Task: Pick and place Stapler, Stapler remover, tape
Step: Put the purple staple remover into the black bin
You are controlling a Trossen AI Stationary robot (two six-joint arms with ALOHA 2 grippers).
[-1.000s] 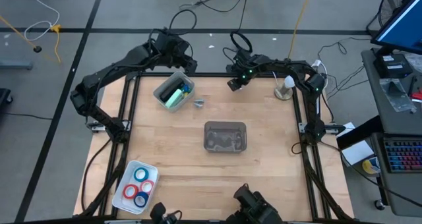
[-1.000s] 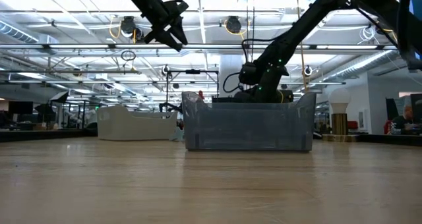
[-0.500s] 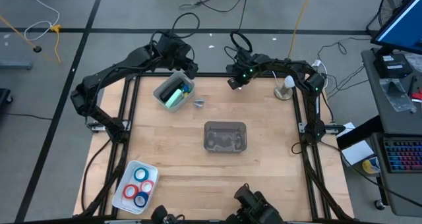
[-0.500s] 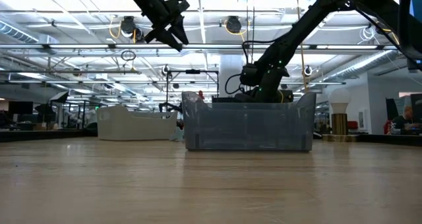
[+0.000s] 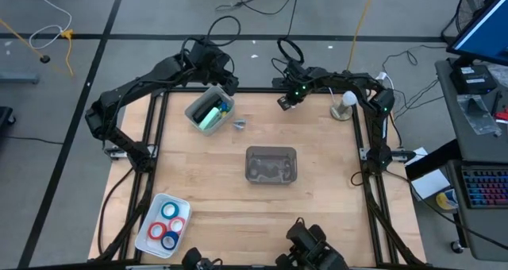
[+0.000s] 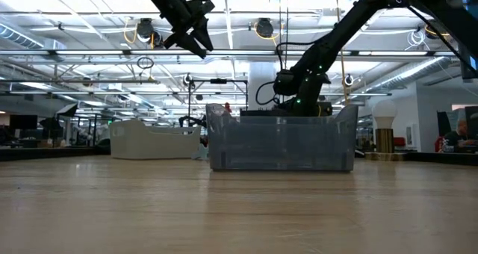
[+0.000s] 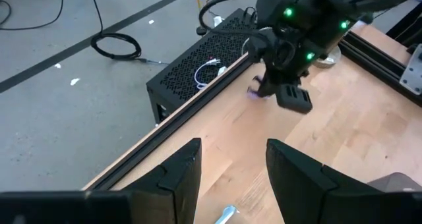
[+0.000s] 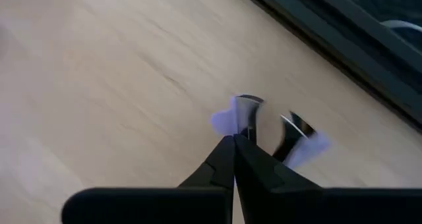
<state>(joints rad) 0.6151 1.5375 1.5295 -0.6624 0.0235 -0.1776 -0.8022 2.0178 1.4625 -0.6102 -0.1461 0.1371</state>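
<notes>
The pale green stapler (image 5: 208, 115) lies in a grey tray (image 5: 194, 105) at the table's far left. My left gripper (image 7: 231, 178) hangs open above that tray's far side with nothing between its fingers. One stapler remover (image 5: 239, 125) lies on the bare wood beside the tray. Another stapler remover (image 8: 267, 125), silvery with purple wings, is at the tips of my right gripper (image 8: 234, 140), which is shut near the table's far edge (image 5: 282, 103). Red and blue tape rings (image 5: 168, 225) lie in a white tray at the near left. My right gripper pinches the stapler remover's thin metal part (image 8: 248, 124) at the very ends of its two fingers. The fingers slant down at it from above, by the far edge. The remover sticks out beyond the fingertips; whether it is clear of the wood I cannot tell.
A clear plastic bin (image 5: 271, 164) stands at the table's middle. A white knob-like object (image 5: 343, 105) stands at the far right corner. A black frame rail (image 7: 198, 112) runs along the far edge. Bare wood lies around the bin.
My right gripper has edged a little toward the table's far edge, staying close to the far rail. My left arm has kept still.
</notes>
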